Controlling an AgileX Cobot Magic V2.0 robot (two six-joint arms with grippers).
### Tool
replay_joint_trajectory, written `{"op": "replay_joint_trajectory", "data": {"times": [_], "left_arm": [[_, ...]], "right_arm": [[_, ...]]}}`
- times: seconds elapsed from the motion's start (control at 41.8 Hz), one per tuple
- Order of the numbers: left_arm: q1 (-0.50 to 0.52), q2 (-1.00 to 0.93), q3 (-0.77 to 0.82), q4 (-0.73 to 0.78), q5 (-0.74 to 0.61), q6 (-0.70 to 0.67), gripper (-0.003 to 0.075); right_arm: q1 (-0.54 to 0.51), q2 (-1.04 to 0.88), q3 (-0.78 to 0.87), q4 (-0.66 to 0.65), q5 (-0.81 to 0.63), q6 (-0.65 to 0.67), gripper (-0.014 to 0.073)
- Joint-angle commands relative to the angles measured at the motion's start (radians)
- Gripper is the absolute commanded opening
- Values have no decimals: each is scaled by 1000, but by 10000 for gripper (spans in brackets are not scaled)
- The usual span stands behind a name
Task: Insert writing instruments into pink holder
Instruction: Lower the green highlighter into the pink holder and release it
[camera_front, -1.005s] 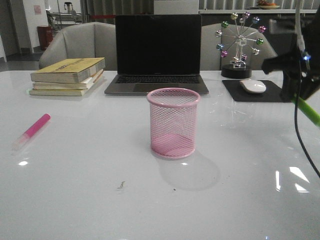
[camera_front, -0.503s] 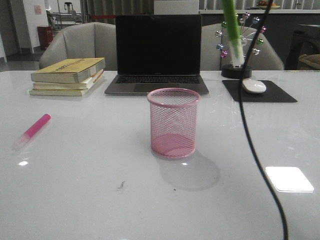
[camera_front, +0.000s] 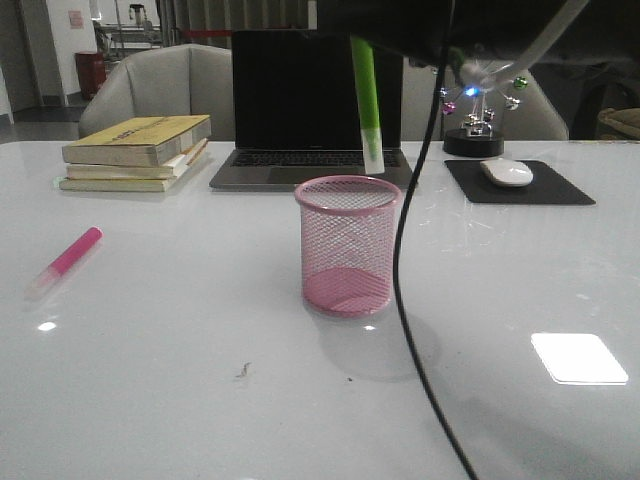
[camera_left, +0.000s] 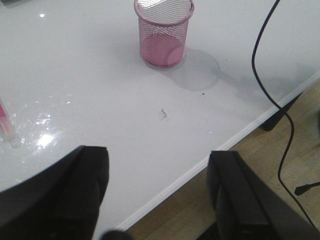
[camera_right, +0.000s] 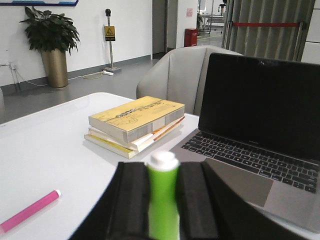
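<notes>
Right claw (camera_right: 163, 210) gripped the green marker (camera_front: 366, 103), which hung nearly upright, pale tip down, just above the rear rim of the pink holder (camera_front: 346, 246). Holder stood upright mid-worktop (camera_front: 180, 340), in front of the laptop (camera_front: 316, 105). Pink marker (camera_front: 62, 263) lay flat on the worktop, well to the holder's left. Left claw (camera_left: 157, 197) was open, holding nothing, over the near worktop edge.

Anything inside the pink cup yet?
No. Through the mesh of the cup only its bare pink base shows. The green marker hangs above the rim in the right gripper; the pink marker lies on the table. Nothing in the cup is hidden.
</notes>
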Motion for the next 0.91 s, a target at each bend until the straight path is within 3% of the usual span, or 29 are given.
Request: {"op": "replay_joint_trajectory", "data": {"times": [0.0,0.144,0.335,0.526,0.67,0.885], "left_arm": [[-9,3,-31,-9,-71,2,474],[-9,3,-31,-9,-73,2,474],[-9,3,-31,-9,-73,2,474],[-9,3,-31,-9,-73,2,474],[-9,3,-31,-9,-73,2,474],[-9,3,-31,-9,-73,2,474]], "right_arm": [[-1,8,-24,-3,-121,3,123],[0,66,-24,-3,-107,3,155],[4,90,-24,-45,-58,4,384],[4,23,-24,-49,0,4,392],[4,-150,-24,-49,255,4,392],[-1,-481,-24,-49,834,4,392]]}}
